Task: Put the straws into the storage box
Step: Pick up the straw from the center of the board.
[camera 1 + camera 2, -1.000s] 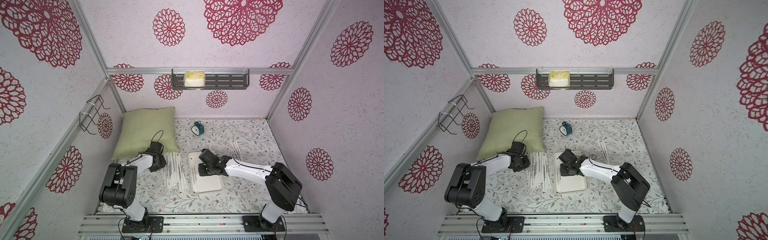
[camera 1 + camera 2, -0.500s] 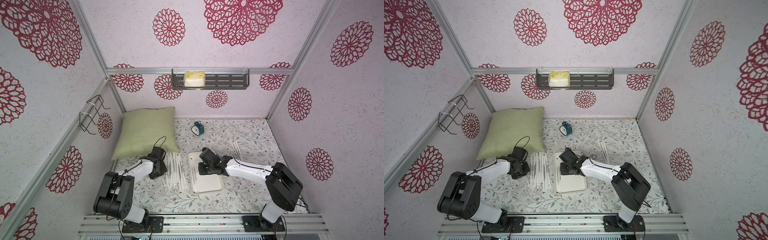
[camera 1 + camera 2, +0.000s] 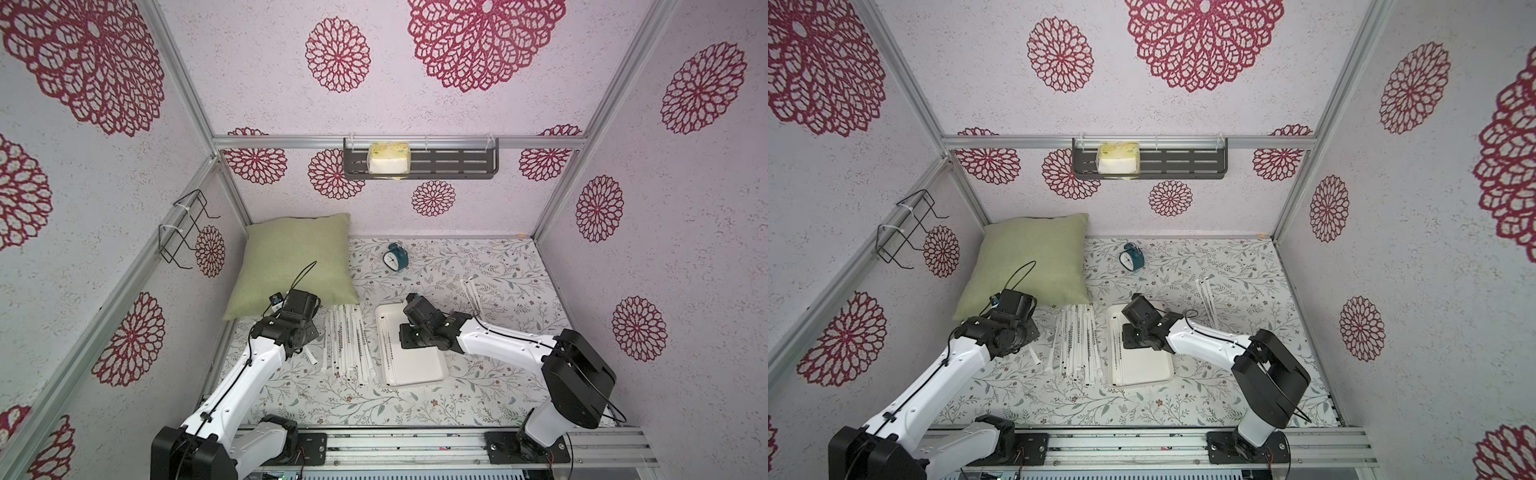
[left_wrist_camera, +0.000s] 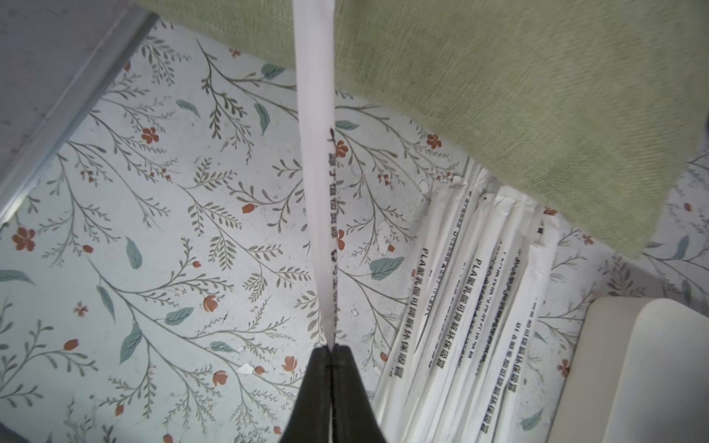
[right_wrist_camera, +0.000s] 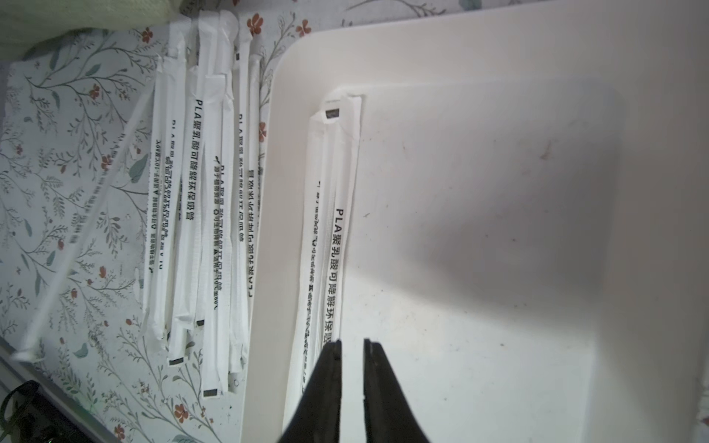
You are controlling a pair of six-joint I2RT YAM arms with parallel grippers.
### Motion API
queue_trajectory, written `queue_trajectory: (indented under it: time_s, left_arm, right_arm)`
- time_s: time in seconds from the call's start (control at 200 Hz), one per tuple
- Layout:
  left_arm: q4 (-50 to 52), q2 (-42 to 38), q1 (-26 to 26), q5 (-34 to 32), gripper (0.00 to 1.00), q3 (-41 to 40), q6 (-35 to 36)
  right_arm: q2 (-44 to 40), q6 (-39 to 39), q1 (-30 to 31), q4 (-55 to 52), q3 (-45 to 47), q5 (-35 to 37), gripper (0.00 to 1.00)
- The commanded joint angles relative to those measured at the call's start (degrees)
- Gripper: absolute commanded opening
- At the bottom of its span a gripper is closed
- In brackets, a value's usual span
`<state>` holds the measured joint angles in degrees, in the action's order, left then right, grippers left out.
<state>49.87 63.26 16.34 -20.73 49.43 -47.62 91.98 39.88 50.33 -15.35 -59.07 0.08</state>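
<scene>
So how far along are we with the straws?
Early. Done: a few straws lie along one wall of the box. In hand: the left gripper is shut on one straw; the right gripper hangs empty over the box. Left: the pile beside the box and a pair farther off.

One storage box point(image 3: 419, 370) lay on the worktop point(image 3: 374, 407). Inside it at least two straws point(image 5: 330, 230) could be counted, perhaps three, because they overlapped. Beside the box lay one pile of straws point(image 3: 347, 345), about ten; the exact number was not clear. Two further straws point(image 3: 470, 293) lay apart, closer to the right wall. One single straw point(image 4: 316, 153) was in the left gripper point(image 4: 330, 347); with the right gripper point(image 5: 352, 341) that made two grippers. There were also one green pillow point(image 3: 295, 257), one clock point(image 3: 395, 258), one wall shelf point(image 3: 453, 162) with one pack point(image 3: 388, 163), and one wire rack point(image 3: 183, 228).
</scene>
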Motion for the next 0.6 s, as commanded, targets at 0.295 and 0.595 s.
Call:
queue_trajectory:
  time_s: [0.295,0.595]
  left_arm:
    - [-21.8,2.8,15.9,17.5,0.09,4.3,16.1]
    - [-79.9,7.9,14.2,51.8,0.11,-8.8,-5.7]
  right_arm:
    - [-9.9,2.0,-6.3,17.7,6.4,-20.1,0.18]
    - [-21.5,7.9,-19.0,30.8,13.5,-40.5,0.29]
